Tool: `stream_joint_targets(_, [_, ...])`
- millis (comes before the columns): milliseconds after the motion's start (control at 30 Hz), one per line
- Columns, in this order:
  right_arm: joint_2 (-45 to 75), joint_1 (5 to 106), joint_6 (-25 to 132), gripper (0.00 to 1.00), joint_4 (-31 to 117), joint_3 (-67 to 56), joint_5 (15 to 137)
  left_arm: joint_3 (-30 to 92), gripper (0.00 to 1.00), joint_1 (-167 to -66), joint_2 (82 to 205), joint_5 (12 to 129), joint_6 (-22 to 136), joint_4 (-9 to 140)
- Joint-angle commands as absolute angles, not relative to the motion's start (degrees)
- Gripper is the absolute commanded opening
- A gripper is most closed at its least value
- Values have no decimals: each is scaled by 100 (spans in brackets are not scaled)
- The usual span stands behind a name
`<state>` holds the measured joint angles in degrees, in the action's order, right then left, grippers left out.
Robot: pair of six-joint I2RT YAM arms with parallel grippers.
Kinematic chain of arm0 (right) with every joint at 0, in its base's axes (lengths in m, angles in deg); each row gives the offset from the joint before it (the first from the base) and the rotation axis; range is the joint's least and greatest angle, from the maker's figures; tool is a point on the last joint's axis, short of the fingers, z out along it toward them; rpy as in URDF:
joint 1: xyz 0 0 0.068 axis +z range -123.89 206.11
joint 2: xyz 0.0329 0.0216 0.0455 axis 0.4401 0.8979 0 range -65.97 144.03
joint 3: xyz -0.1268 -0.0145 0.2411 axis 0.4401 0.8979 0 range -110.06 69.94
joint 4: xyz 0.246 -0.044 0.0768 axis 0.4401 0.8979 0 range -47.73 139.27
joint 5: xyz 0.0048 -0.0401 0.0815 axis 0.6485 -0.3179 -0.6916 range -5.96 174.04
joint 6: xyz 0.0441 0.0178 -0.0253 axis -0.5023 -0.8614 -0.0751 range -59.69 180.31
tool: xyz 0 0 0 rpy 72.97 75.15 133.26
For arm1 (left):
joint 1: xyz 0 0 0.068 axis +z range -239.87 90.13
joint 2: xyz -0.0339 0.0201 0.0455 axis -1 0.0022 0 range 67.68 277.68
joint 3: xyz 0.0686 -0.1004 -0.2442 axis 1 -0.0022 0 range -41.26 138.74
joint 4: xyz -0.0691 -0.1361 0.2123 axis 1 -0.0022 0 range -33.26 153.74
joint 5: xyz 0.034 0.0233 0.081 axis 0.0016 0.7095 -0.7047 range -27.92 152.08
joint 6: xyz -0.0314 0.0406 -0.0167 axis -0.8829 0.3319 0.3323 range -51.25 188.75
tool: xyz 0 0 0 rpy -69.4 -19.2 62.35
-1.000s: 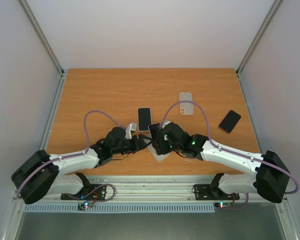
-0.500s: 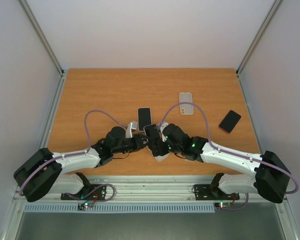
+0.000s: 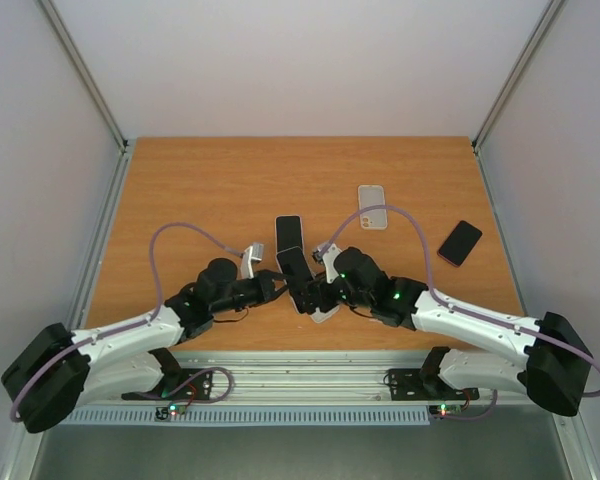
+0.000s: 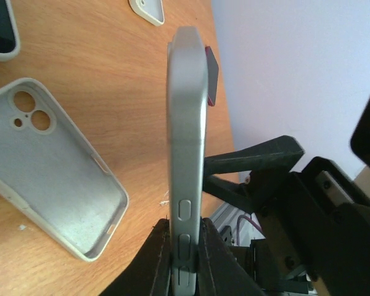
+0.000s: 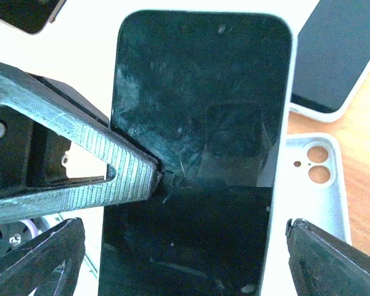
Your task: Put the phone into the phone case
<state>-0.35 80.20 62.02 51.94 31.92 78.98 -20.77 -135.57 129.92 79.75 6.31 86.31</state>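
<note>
Phone [image 4: 186, 123] is held in the air, screen up, squeezed tight between the two fingers of the left end effector [image 4: 185, 233]. The right end effector [image 5: 185, 250] is wide open, one finger on each side of the phone. The pale phone case [image 4: 49, 179] lies near it, open side up, on the wooden worktop [image 4: 117, 74].

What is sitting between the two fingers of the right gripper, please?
The phone, screen toward the camera, pinched by the left gripper; the right wrist view shows it.
</note>
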Motion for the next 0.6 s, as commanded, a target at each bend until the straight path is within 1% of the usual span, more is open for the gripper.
stream_joint_targets(0, [-429, 8030, 6227, 92, 4957, 3275, 7612, -2184, 0, -13507, 12460, 7772, 934, 8519])
stream_joint_targets(100, [-668, 7993, 6256, 96, 4965, 3323, 7397, -2270, 0, -13489, 12136, 7759, 1019, 8444])
stream_joint_targets(200, [-865, 7915, 6281, 97, 4934, 3373, 7127, -2383, 0, -13479, 11800, 7795, 1114, 8509])
stream_joint_targets(367, [-1015, 7600, 6129, 93, 4680, 3492, 6298, -2652, 1, -13470, 11272, 8058, 1158, 9002])
stream_joint_targets(567, [-939, 7399, 6039, 86, 4353, 3372, 5355, -2883, 0, -13473, 10648, 8293, 1057, 9305])
